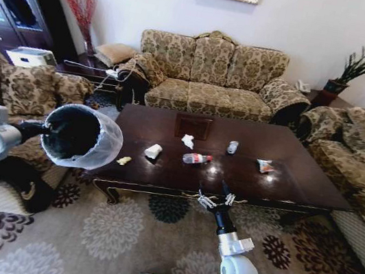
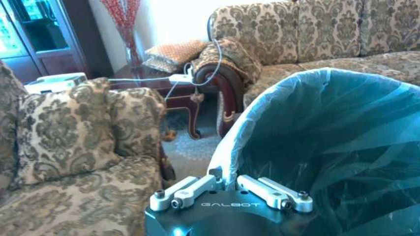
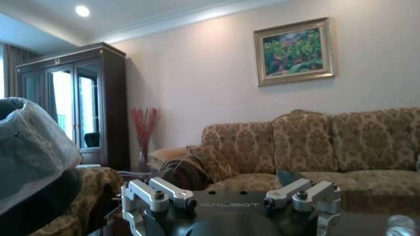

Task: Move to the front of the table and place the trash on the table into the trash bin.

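Litter lies scattered on the glossy dark brown wooden table (image 1: pixel 287 174): the clear plastic bottle with red label (image 1: pixel 197 159) just beyond the right gripper (image 1: pixel 214 193), whose fingers spread wide at the near edge; the left gripper (image 1: pixel 43 130) clamps the bag-lined round black trash bin (image 1: pixel 82 136), tilted at the table's left end

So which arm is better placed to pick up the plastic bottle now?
The right. Its gripper, jaws open, sits at the table's near edge before the bottle. The left gripper grips the trash bin.
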Available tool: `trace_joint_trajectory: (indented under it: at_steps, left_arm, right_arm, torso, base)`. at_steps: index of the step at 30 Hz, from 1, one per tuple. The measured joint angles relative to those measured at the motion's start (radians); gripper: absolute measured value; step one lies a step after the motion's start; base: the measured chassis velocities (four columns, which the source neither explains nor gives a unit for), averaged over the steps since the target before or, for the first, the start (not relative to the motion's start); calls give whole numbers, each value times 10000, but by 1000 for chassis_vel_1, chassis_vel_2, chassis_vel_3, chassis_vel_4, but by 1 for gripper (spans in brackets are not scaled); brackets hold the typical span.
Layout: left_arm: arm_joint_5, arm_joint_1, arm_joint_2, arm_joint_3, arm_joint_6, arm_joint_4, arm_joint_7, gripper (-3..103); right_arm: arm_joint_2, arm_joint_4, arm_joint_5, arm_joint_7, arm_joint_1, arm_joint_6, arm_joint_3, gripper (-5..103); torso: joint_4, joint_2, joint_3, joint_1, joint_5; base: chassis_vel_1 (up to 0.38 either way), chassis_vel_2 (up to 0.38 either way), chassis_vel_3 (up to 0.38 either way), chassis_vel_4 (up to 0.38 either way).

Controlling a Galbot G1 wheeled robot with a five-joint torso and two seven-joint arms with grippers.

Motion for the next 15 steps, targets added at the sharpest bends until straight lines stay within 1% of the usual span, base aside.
trace_joint_trajectory:
  at_steps: [3, 9, 11, 13, 15]
  left_arm:
    - [325, 51, -245, 15, -101, -73, 101, 0]
    - [554, 381, -388, -74, -261, -110, 294, 0]
    - [595, 426, -391, -103, -281, -107, 312, 0]
    - [602, 424, -386, -103, -290, -107, 311, 0]
    - [606, 408, -372, -101, -293, -155, 308, 0]
  right_arm:
    - [-158, 115, 179, 254, 27, -227, 0, 100]
    - [-213, 319, 429, 390, -70, -290, -39, 100]
    - [-284, 415, 652, 465, -211, -222, -49, 100]
    - [-300, 426, 699, 488, -248, -189, -47, 100]
    - [-306, 440, 800, 460, -310, -84, -12, 100]
  torso:
    - [0, 0, 0, 0, 9]
    - [1, 0, 0, 0, -2]
    - [4, 0, 0, 2, -5]
    - [4, 0, 0, 1, -6]
    - [5, 1, -1, -1, -3]
  base:
    - [322, 347, -336, -339]
    - [300, 316, -318, -334]
    - [241, 261, -236, -182]
    - [222, 101, -113, -158]
    - [89, 54, -68, -69]
